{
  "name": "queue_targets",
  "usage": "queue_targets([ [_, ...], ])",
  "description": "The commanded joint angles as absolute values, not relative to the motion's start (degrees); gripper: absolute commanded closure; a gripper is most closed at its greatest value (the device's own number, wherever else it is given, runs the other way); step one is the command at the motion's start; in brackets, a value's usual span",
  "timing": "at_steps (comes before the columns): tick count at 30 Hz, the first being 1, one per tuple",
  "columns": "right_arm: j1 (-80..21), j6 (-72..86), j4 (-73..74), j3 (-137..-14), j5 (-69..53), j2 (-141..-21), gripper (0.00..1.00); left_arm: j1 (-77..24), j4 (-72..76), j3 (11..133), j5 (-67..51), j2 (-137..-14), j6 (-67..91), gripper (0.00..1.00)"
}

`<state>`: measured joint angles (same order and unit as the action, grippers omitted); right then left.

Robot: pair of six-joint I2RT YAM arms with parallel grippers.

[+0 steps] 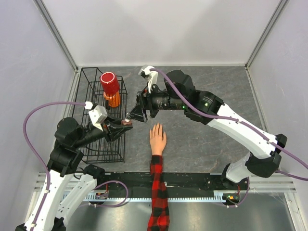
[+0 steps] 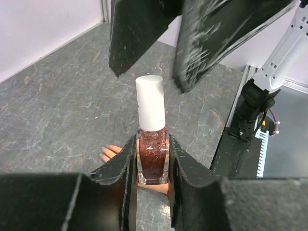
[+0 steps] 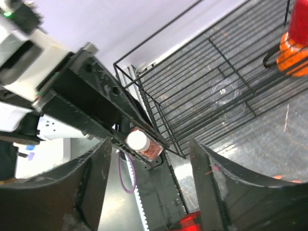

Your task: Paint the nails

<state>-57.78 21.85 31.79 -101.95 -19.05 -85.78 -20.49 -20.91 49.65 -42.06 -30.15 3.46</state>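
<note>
Your left gripper (image 1: 125,124) clamped on nail polish bottle (image 2: 152,159), white cap (image 2: 150,103) up. Your right gripper (image 3: 149,144) spread wide, fingers either side of cap, not touching. Nails (image 1: 157,126) at fingertips of mannequin hand (image 1: 158,139), flat on table (image 1: 207,144), near both jaw pairs, inside neither. Count: one hand, one bottle, one wire basket (image 1: 96,144), one red cup (image 1: 109,84); nails too small to count.

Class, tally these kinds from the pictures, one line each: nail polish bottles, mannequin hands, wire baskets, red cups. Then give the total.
Nail polish bottles: 1
Mannequin hands: 1
Wire baskets: 1
Red cups: 1
Total: 4
</note>
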Motion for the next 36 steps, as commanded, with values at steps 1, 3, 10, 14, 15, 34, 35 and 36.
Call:
queue_targets([
  [1, -58.01, 25.22, 32.25, -105.02, -17.22, -87.62, 0.35, -20.48, -18.81, 50.19, -40.95, -29.79, 1.31, 0.98],
  [3, -58.18, 25.22, 32.43, -105.47, -18.1, -88.24, 0.39, -20.39, -18.63, 49.84, -41.04, -29.62, 1.49, 0.98],
  [10, -58.89, 24.44, 32.34, -105.82, -19.25, -89.38, 0.5, -20.39, -18.46, 49.48, -40.87, -29.62, 1.76, 0.98],
  [14, -59.15, 23.99, 32.17, -105.56, -19.77, -89.38, 0.57, -20.39, -18.46, 49.48, -41.04, -29.97, 1.85, 0.98],
  [15, -59.15, 23.91, 32.17, -105.47, -20.12, -89.12, 0.61, -20.48, -18.46, 49.48, -41.04, -29.8, 1.85, 0.98],
  [34, -59.06, 8.01, 28.58, -99.32, -29.16, -86.4, 1.0, -20.39, -17.67, 50.62, -55.89, -31.29, 4.92, 0.98],
  [35, -59.15, 6.52, 27.96, -98.53, -30.57, -86.05, 1.0, -20.39, -17.75, 50.71, -56.86, -31.29, 5.1, 0.98],
  [36, -59.15, 5.29, 27.51, -97.13, -32.06, -85.0, 1.0, -20.48, -17.84, 50.71, -58.52, -31.29, 5.36, 0.98],
])
